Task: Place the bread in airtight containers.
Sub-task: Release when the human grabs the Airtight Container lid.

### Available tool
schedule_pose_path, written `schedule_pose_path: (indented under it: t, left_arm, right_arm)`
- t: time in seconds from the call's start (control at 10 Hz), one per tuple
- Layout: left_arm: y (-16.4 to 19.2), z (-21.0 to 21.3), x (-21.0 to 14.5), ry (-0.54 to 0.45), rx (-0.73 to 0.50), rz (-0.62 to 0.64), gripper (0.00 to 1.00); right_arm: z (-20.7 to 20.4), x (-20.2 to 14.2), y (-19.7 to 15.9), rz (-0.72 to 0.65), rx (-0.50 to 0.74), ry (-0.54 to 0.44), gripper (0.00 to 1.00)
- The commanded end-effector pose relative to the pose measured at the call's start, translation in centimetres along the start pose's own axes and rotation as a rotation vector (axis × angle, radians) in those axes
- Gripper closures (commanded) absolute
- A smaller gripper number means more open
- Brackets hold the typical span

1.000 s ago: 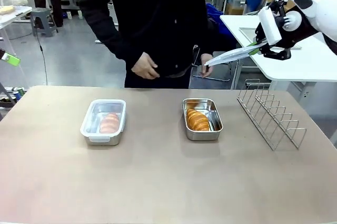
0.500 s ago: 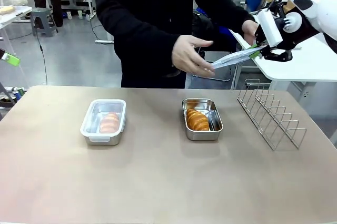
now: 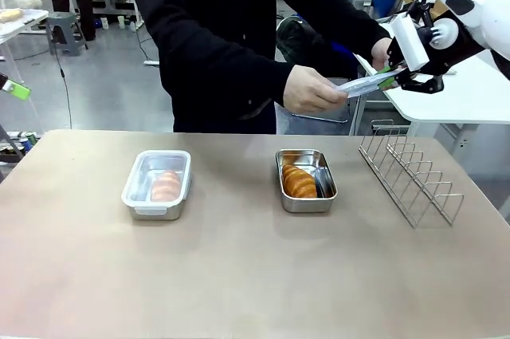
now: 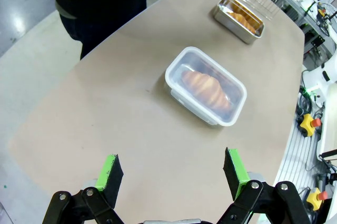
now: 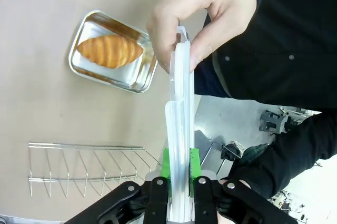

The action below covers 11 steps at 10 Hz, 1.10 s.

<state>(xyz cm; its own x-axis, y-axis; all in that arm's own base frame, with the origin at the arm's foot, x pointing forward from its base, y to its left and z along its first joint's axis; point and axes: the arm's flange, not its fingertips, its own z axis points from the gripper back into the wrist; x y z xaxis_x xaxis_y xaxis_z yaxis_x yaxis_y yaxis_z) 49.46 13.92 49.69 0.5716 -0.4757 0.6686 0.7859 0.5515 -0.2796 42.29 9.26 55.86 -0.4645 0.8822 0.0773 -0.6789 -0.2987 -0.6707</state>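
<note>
Two steel airtight containers stand on the table. The left container [image 3: 157, 183] [image 4: 206, 85] wears a translucent lid over a bread roll [image 3: 166, 186] [image 4: 204, 86]. The right container [image 3: 306, 180] [image 5: 113, 52] [image 4: 238, 17] is uncovered, with a golden roll [image 3: 300, 182] [image 5: 109, 51] inside. High at the far right, my right gripper [image 3: 390, 76] [image 5: 179, 163] is shut on one end of a translucent lid [image 3: 365, 83] [image 5: 179, 118]. A person's hand [image 3: 313, 90] [image 5: 202, 18] pinches the lid's other end. My left gripper [image 4: 172, 174] hangs open above the table, short of the lidded container.
A wire rack [image 3: 410, 171] [image 5: 89, 168] stands on the table's right side, beside the uncovered container. The person in a black top leans over the far edge, a second hand [image 3: 381, 50] close to my right gripper.
The person's hand has reached across and taken the free end of the lid. My right gripper has barely moved, and the left arm is still.
</note>
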Motion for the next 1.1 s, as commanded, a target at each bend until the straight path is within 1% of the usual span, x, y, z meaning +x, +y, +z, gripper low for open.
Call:
schedule_pose_path:
  t: [0.0,0.3,0.4,0.5,0.6,0.7,0.8,0.9,1.0]
  left_arm:
    - [-0.4,0.0,0.1,0.009,-0.001,-0.01,0.0]
    - [-0.4,0.0,0.1,0.009,-0.001,-0.01,0.0]
    - [-0.4,0.0,0.1,0.009,-0.001,-0.01,0.0]
    - [-0.4,0.0,0.1,0.009,-0.001,-0.01,0.0]
    - [-0.4,0.0,0.1,0.009,-0.001,-0.01,0.0]
    - [-0.4,0.0,0.1,0.009,-0.001,-0.01,0.0]
    - [-0.4,0.0,0.1,0.009,-0.001,-0.01,0.0]
    - [-0.4,0.0,0.1,0.009,-0.001,-0.01,0.0]
    - [-0.4,0.0,0.1,0.009,-0.001,-0.01,0.0]
  right_arm:
    - [0.4,0.1,-0.1,0.013,-0.002,0.009,1.0]
    - [0.4,0.1,-0.1,0.013,-0.002,0.009,1.0]
    - [0.0,0.1,0.0,0.002,0.0,0.0,0.28]
    - [0.1,0.1,-0.1,-0.022,-0.001,0.001,0.28]
    - [0.1,0.0,-0.1,-0.029,0.004,-0.004,0.0]
    - [0.5,-0.1,-0.4,-0.066,0.024,-0.005,0.0]
    - [2.1,0.0,-1.2,-0.143,0.026,-0.052,0.0]
    - [4.2,-0.2,-2.1,-0.232,0.036,-0.085,0.05]
    - [5.9,-1.2,-2.9,-0.333,0.038,-0.09,0.0]
